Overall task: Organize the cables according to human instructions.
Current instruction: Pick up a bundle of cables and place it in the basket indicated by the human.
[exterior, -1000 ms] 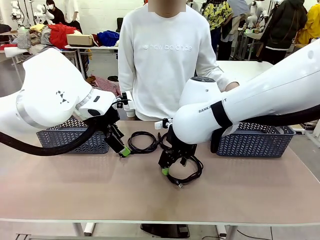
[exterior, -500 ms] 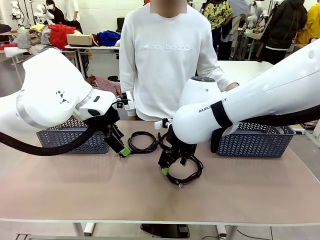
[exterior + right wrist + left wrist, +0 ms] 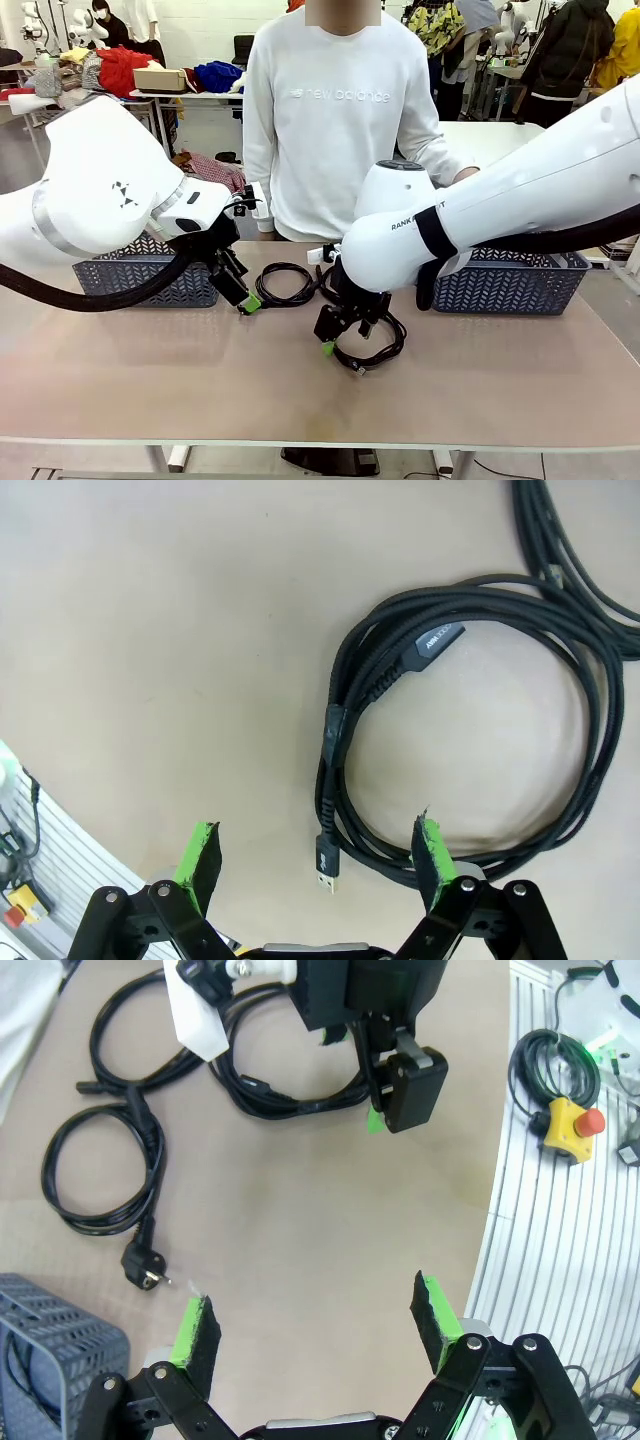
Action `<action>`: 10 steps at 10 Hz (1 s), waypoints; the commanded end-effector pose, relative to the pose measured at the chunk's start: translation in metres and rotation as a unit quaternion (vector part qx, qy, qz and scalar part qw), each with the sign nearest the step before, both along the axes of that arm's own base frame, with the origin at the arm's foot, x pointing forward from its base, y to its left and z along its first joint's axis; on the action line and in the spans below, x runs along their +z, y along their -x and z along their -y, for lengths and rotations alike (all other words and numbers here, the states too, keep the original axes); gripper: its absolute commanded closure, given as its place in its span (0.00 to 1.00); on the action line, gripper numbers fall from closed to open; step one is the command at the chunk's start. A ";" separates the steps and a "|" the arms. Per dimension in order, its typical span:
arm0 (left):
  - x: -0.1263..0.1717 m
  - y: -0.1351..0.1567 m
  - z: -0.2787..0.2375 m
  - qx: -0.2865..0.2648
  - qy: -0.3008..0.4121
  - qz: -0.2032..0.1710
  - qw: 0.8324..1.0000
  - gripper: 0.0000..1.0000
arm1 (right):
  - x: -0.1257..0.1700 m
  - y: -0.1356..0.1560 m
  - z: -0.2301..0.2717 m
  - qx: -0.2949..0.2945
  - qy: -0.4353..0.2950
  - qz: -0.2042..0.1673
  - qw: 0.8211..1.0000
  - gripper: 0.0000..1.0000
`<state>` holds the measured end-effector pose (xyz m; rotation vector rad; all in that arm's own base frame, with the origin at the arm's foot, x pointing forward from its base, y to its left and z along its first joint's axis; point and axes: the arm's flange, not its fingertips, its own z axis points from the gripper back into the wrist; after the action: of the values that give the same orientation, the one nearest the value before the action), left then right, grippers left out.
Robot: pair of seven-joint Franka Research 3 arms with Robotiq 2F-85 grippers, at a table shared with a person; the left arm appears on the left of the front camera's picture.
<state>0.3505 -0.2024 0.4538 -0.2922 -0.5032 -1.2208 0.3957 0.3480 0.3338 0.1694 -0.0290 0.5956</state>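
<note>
**Front and wrist views of the shared table (image 3: 200, 390).** The landmark is the slim-connector coil (image 3: 335, 730), a thin black cable lying flat at mid-table, with its flat metal plug (image 3: 322, 862) at the loop's edge. The right gripper (image 3: 315, 838) hangs directly over this coil. Its green pads are spread wide to either side of the plug and clasp nothing, and in the front view its black body hides part of the coil. Just beyond the coil, toward the person (image 3: 340, 130), lie further loops of black cable (image 3: 285, 285), among them a chunky-plug coil (image 3: 95, 1175). The left gripper (image 3: 250, 303) hovers to the left of the landmark coil, beside those loops, with its fingers likewise wide apart and empty. A grey basket (image 3: 150, 285) stands farther left of the coil, its upper part covered by the left arm. A second grey basket (image 3: 520, 285) stands to the coil's right, partly masked by the right arm. Past the table edge, well away from the coil, a yellow box with a red button (image 3: 572, 1125) rests on a white ribbed surface.
</note>
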 end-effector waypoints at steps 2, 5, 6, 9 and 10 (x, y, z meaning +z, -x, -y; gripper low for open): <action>-0.002 0.001 -0.002 0.003 0.000 0.001 1.000 0.00 | -0.010 -0.008 -0.019 -0.018 0.022 0.002 1.000 0.00; -0.002 0.001 -0.002 0.003 0.000 0.001 1.000 0.00 | -0.016 -0.011 -0.030 -0.013 0.041 0.016 0.999 0.00; -0.002 0.001 -0.002 0.003 0.000 0.001 1.000 0.00 | -0.017 -0.012 -0.032 -0.018 0.044 0.021 0.999 0.00; -0.002 0.001 -0.002 0.003 0.000 0.001 1.000 0.00 | -0.023 -0.018 -0.038 -0.026 0.048 0.023 0.998 0.00; -0.002 0.001 -0.002 0.003 0.000 0.001 1.000 0.00 | -0.025 -0.020 -0.039 -0.033 0.052 0.027 0.998 0.00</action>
<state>0.3505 -0.2024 0.4538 -0.2922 -0.5032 -1.2208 0.4117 0.3753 0.3110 0.0804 -0.0360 0.5674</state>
